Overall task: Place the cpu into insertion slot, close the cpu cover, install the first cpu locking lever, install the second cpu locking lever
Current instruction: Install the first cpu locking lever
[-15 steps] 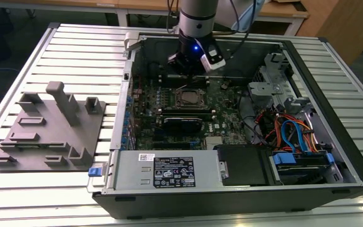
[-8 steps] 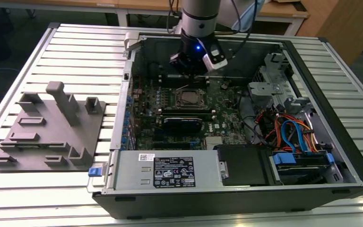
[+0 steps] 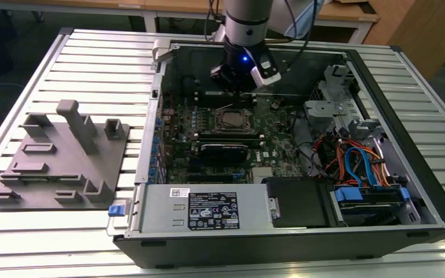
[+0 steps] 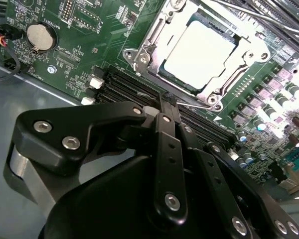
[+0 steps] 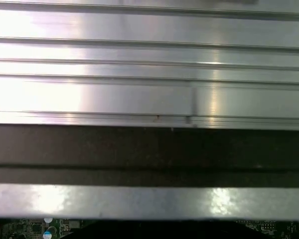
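One gripper [image 4: 168, 102], fingers pressed together, nothing held, poised just beside the socket | cpu [image 4: 202, 52] seated flat in motherboard socket, silver top up, square, no long axis | cpu cover [image 4: 152, 42] down, framing it | computer case [image 3: 408, 174] on bench [image 3: 91, 58].

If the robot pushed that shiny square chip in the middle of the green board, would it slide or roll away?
Probably not. The cpu is flat, so it shouldn't roll. It sits inside the cover, a metal frame that likely stops it sliding. It looks stiff and thin, probably light. The gripper is beside it.
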Robot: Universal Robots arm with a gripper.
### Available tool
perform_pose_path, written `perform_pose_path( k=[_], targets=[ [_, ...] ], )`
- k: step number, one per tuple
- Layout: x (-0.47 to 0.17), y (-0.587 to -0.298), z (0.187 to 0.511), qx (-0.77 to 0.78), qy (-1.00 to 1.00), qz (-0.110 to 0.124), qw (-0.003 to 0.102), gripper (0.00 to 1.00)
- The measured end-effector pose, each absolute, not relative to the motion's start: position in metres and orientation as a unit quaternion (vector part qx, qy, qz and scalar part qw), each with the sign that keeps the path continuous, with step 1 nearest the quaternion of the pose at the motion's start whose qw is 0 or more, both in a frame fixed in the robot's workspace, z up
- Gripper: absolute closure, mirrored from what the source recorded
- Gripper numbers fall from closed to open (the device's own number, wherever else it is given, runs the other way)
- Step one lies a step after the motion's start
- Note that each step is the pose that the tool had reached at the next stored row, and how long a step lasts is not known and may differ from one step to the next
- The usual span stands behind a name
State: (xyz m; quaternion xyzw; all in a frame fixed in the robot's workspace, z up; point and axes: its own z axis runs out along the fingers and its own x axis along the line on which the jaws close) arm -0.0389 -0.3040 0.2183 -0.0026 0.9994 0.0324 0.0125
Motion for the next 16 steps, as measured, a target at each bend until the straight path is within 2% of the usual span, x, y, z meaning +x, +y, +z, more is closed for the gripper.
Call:
perform_pose_path(
  k=[16],
  targets=[
    [-0.0321, -0.3027, 0.2128, -0.003, 0.999, 0.032, 0.012, 0.89]
  ],
)
